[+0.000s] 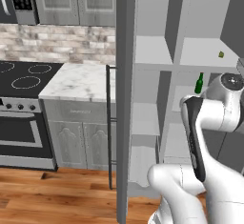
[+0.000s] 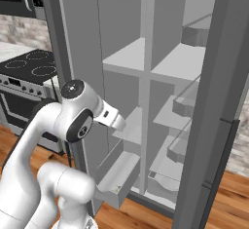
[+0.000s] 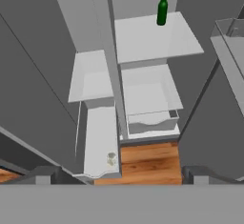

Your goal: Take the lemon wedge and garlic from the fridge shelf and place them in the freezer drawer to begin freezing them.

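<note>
The lemon wedge (image 1: 221, 54) is a tiny yellow-green chunk lying on an upper right fridge shelf (image 1: 205, 51). The freezer drawer (image 3: 101, 137) is pulled out at the bottom left of the fridge, also seen as freezer drawer (image 2: 119, 174). The garlic (image 3: 111, 159), a small off-white bulb, lies in the drawer near its curved front lip; it shows as the garlic (image 2: 115, 189) too. My gripper (image 3: 120, 176) hangs above and in front of the drawer, open, with nothing between its fingers (image 3: 47, 174). It is well clear of the garlic and a little lower than the lemon wedge.
A dark green bottle (image 3: 162, 6) stands on a middle right shelf, below the lemon's shelf. A second drawer (image 3: 151, 120) sits at the bottom right. The open fridge doors (image 2: 214, 125) flank the arm. A stove (image 1: 24, 99) and counter (image 1: 81, 82) lie to the left.
</note>
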